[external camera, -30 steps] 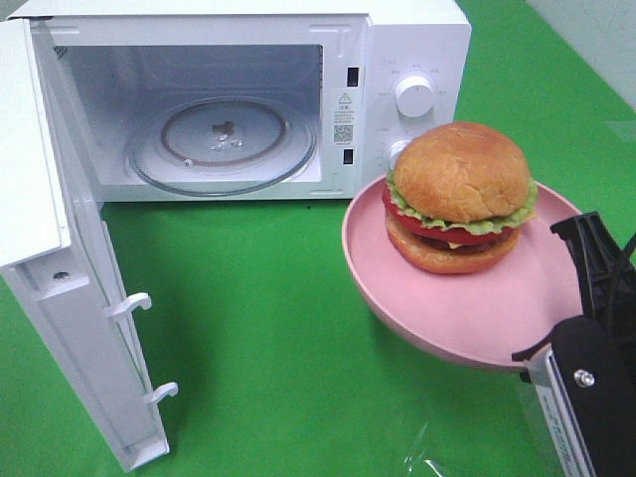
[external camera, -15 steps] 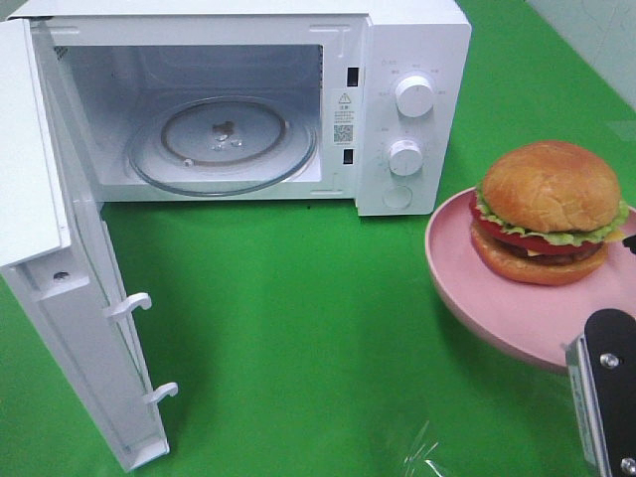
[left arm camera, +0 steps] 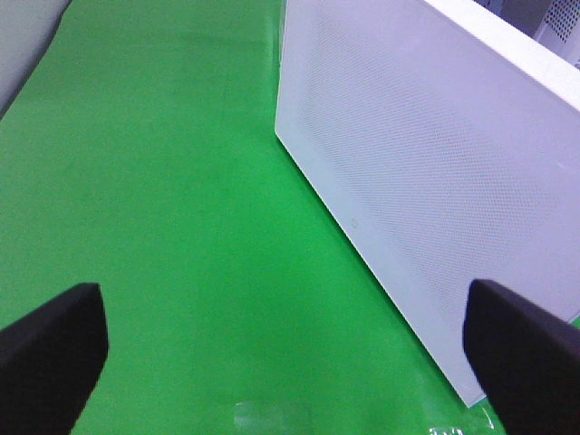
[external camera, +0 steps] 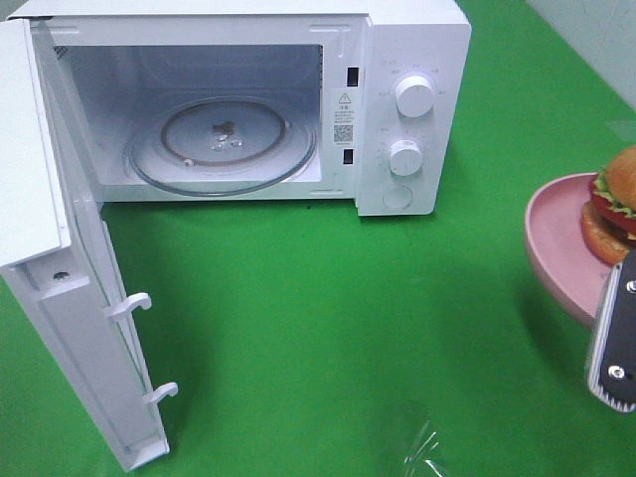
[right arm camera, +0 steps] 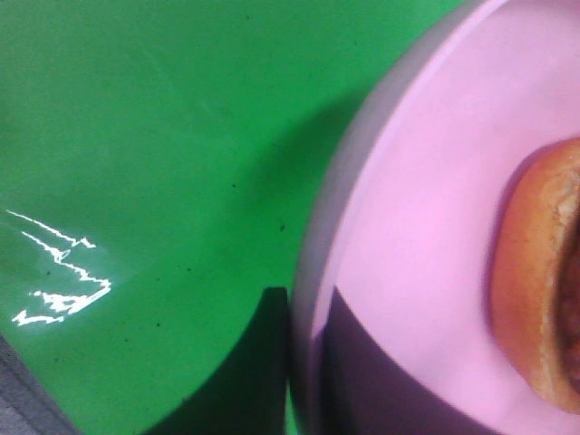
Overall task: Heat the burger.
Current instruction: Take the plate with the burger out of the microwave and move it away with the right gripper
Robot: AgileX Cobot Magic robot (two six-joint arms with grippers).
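My right gripper (external camera: 618, 333) is clenched on the near rim of the pink plate (external camera: 556, 243) carrying the burger (external camera: 616, 214) just beyond my fingers, and the open microwave (external camera: 224, 149) lies well off to my left, its cavity facing me.

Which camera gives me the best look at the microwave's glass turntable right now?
Exterior high: the door is open, so the whole turntable shows inside the microwave. Left wrist sees only a white outer panel; right wrist shows none of it.
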